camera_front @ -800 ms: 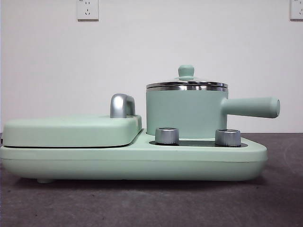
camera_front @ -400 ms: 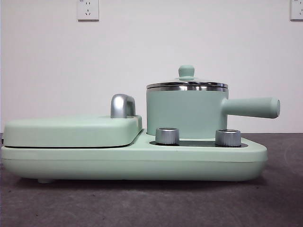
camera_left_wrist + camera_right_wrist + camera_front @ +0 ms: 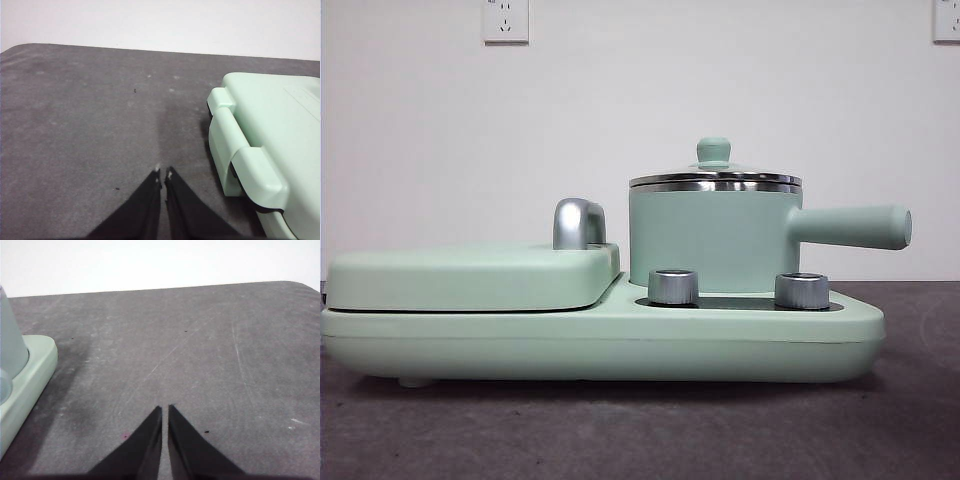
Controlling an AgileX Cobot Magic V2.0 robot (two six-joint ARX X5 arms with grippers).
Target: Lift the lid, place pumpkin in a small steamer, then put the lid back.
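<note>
Mint-green plastic fills the front view: a long cooker base [image 3: 620, 345] lies on the dark grey table [image 3: 640, 430], with a flat griddle cover [image 3: 470, 277] on one half and a chrome handle [image 3: 578, 224] rising at the cover's inner end. On the other half stands the small steamer [image 3: 710, 240], upright, its long straight side handle [image 3: 850, 227] pointing away from the griddle. The lid [image 3: 715, 178] sits closed on the steamer's steel rim, level, its mint knob on top. Two steel dials [image 3: 673, 287] stand on the base just in front of the pot. No pumpkin shows in any view.

Neither arm appears in the front view — only the wrist cameras show them. The left wrist view looks over bare grey table and catches the end of the griddle cover [image 3: 270, 145] with its hinged corner, something the front view shows only edge-on. The right wrist view catches a corner of the cooker base [image 3: 25, 375] and a sliver of the steamer's wall [image 3: 10, 335] at the frame's edge, with open table beyond.

The left gripper [image 3: 163, 173] hangs above the table, near the griddle end of the cooker but apart from it; its two black jaws are pressed nearly together with only a thin slit between the tips, and they hold nothing. The right gripper [image 3: 165, 408] hangs over the table well apart from the base's corner — jaws likewise drawn together to a narrow slit, pinching nothing and touching nothing.
</note>
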